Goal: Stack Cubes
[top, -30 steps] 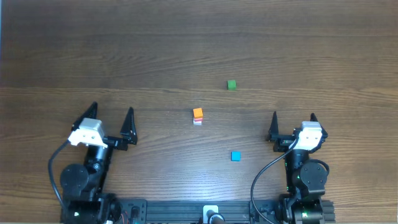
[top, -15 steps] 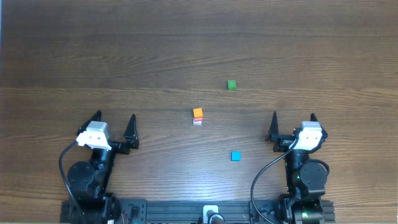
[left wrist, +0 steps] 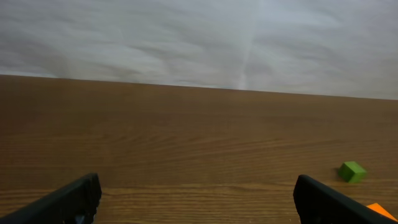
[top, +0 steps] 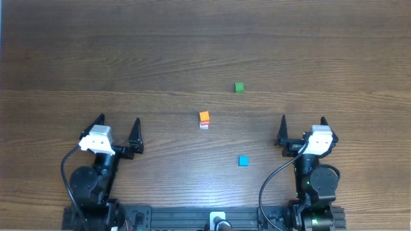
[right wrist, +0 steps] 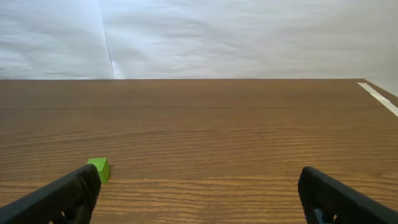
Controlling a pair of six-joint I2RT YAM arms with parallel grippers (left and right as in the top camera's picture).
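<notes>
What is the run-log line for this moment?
left pincer: open, empty | right pincer: open, empty | orange cube: stacked on lower cube | green cube: unstacked | blue cube: unstacked

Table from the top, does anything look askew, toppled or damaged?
Nothing stands out: the orange cube sits squarely on a lower cube, and the green cube and blue cube lie flat, apart, unstacked.

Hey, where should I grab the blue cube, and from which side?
Pinch two opposite side faces of the blue cube, coming straight down from above, probably with the open right pincer, the nearer one. It lies flat with nothing beside it.
</notes>
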